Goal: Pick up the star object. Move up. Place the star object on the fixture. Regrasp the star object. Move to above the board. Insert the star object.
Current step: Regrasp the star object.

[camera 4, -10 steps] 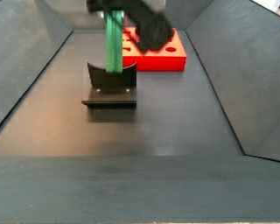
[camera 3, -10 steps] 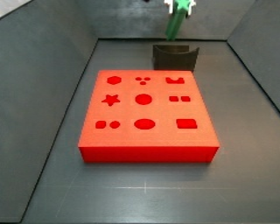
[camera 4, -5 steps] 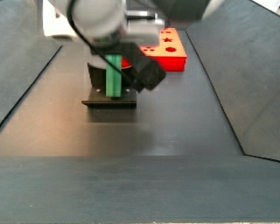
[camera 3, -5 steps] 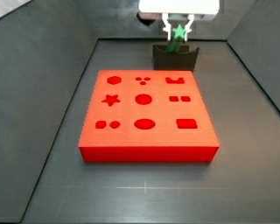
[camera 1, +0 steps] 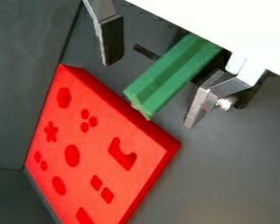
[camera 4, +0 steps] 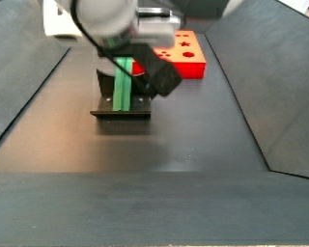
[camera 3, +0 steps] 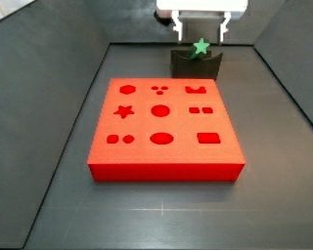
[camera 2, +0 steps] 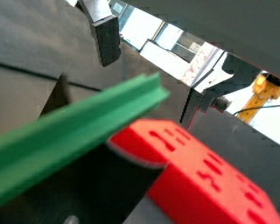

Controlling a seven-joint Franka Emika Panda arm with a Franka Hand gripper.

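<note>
The star object (camera 3: pixel 199 46) shows end-on as a small green star resting in the notch of the dark fixture (camera 3: pixel 192 67) behind the red board (camera 3: pixel 183 125). In a side view the star object (camera 4: pixel 123 85) lies lengthwise on the fixture (camera 4: pixel 119 109). My gripper (camera 3: pixel 200 34) hangs just above it and is open, with the fingers straddling the peg. Both wrist views show the star object (camera 1: pixel 166 77) (camera 2: pixel 73 131) between the silver fingers (camera 1: pixel 108 39), with a clear gap on one side. The board (camera 1: pixel 149 140) lies beyond the peg's end.
Grey walls enclose the dark floor (camera 3: pixel 159 215) on three sides. The board (camera 4: pixel 183 66) sits close behind the fixture in a side view. Open floor (camera 4: pixel 157 164) stretches in front of the fixture.
A second ago the peg hung slanted in the gripper above the fixture. The gripper came down, the peg now lies slanted in the notch, and the jaws have opened.
</note>
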